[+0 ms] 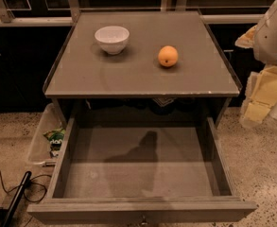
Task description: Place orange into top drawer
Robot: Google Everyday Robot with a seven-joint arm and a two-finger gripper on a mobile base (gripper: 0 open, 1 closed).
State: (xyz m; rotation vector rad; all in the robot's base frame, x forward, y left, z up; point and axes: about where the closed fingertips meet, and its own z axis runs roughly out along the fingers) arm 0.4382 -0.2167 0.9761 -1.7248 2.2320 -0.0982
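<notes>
The orange [168, 56] sits on the grey cabinet top, right of centre, resting free. The top drawer [142, 207] is pulled wide open below the top. Its flat grey bottom is bare, with a dark shadow on it, and a small knob shows at the front panel's lower edge. My gripper [264, 96], pale yellow under the white arm [274, 30], hangs at the frame's right edge. It is beside the cabinet, off its right side and well apart from the orange. It is partly cut off by the frame edge.
A white bowl [112, 39] stands on the cabinet top [128, 79], left of the orange. A clear plastic bin [39, 138] with a green packet sits on the floor left of the drawer. Black cables and a dark rod [15, 195] lie at the lower left.
</notes>
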